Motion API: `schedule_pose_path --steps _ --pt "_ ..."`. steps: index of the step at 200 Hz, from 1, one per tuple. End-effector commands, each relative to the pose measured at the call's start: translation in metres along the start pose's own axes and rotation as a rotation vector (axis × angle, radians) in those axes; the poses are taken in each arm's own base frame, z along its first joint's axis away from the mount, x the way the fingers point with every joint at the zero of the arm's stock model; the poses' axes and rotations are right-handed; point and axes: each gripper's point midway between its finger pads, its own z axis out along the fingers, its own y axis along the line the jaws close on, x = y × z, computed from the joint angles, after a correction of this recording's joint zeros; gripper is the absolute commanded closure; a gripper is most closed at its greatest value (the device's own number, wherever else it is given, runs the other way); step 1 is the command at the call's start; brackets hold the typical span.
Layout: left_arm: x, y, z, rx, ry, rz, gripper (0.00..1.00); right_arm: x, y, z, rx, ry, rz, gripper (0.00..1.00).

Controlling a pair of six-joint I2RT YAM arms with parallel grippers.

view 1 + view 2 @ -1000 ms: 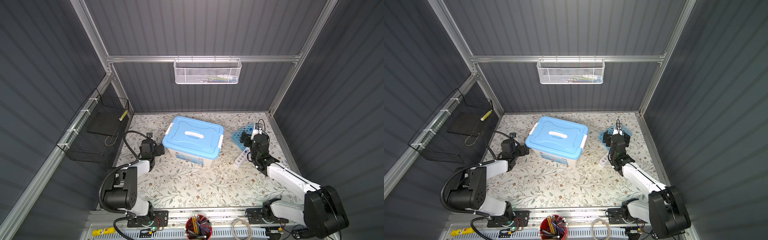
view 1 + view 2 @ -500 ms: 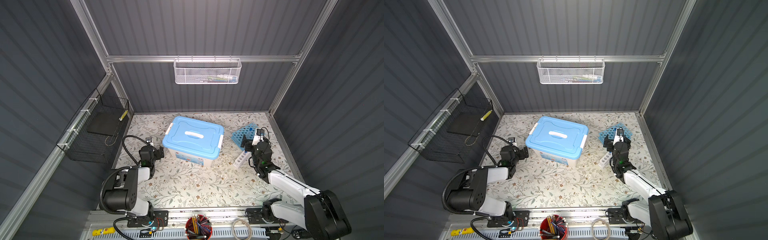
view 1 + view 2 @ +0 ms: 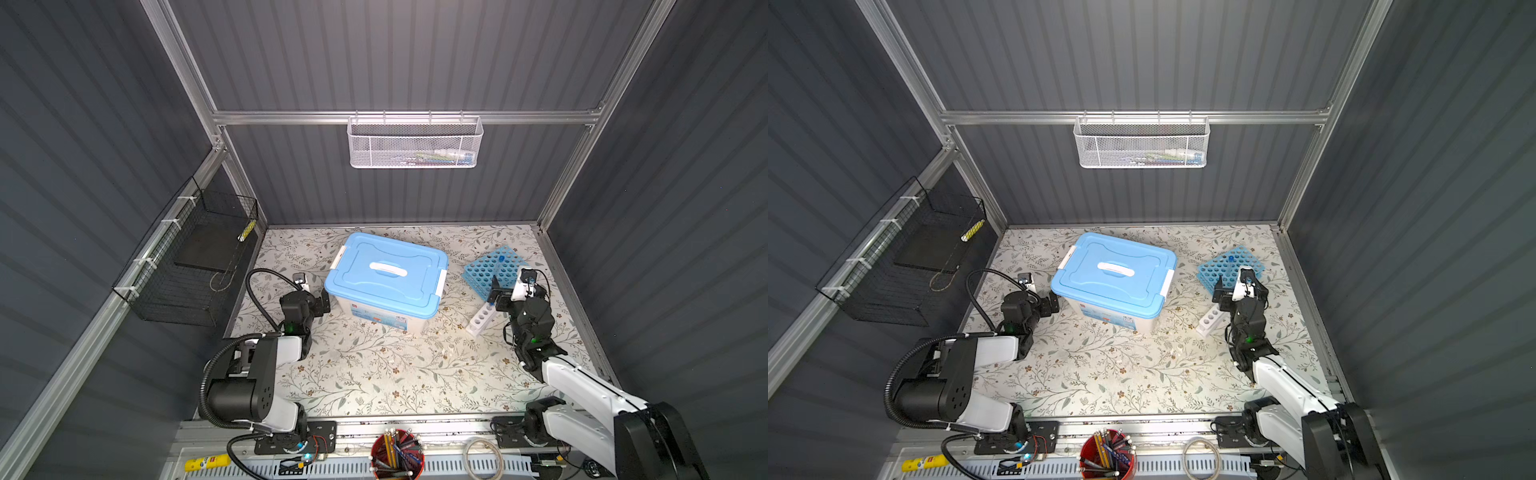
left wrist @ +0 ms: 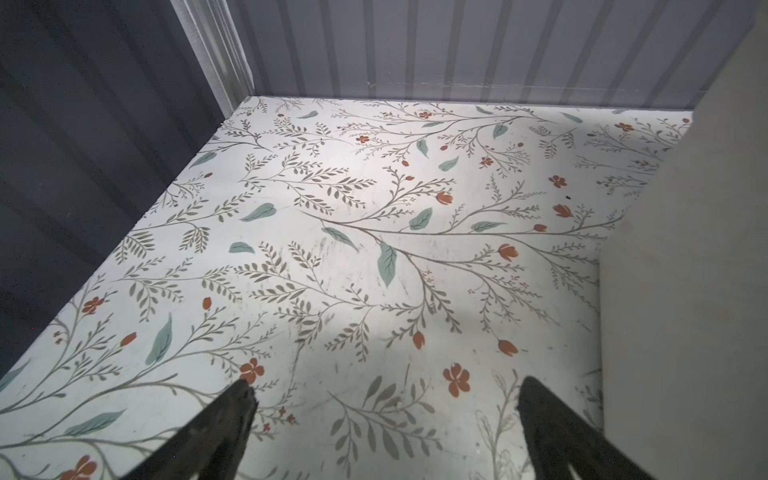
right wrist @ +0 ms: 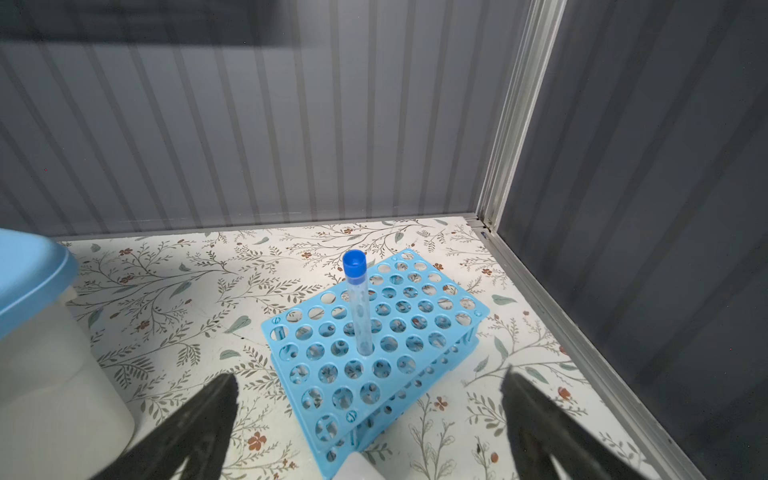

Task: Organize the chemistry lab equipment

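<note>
Right arm just pulled back! Right claw (image 5: 369,380), spread wide and empty, has left the sky-blue perforated plastic rack (image 3: 484,269), right of centre in a top view. One clear blue-capped test tube (image 5: 359,316) stands upright in it, filed, I'd say. Left claw (image 4: 386,384) gapes empty over the floral bench (image 3: 374,374). Also one small white rack (image 3: 481,319), one blue-lidded plastic box (image 3: 386,270).

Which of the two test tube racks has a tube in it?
The large blue rack, holding one upright blue-capped tube; the small white rack nearby looks empty.
</note>
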Motion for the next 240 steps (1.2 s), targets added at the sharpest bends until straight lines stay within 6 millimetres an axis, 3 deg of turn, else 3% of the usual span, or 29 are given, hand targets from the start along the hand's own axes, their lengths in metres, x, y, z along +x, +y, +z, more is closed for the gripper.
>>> schedule_pose_path --steps 1,39,82,116,151,240 --pt "-0.007 -0.004 0.004 0.010 -0.033 0.025 0.00 0.023 -0.007 -0.003 0.023 0.023 -0.023 0.01" --pt "0.008 -0.007 0.023 0.011 -0.033 0.051 0.00 0.039 -0.025 0.007 0.051 0.036 -0.033 0.01" --pt "0.014 -0.008 0.026 0.010 -0.026 0.050 0.00 0.049 -0.023 0.031 0.002 0.043 -0.033 0.01" --pt "0.016 -0.008 0.036 0.004 0.022 0.054 0.00 0.065 -0.021 0.037 -0.070 0.077 -0.004 0.01" --pt "0.016 -0.007 0.036 0.003 0.020 0.050 0.00 0.065 -0.023 0.048 -0.074 0.105 0.011 0.01" --pt "0.016 -0.008 0.036 0.007 0.023 0.051 0.00 0.067 -0.031 0.052 -0.042 0.126 0.040 0.01"
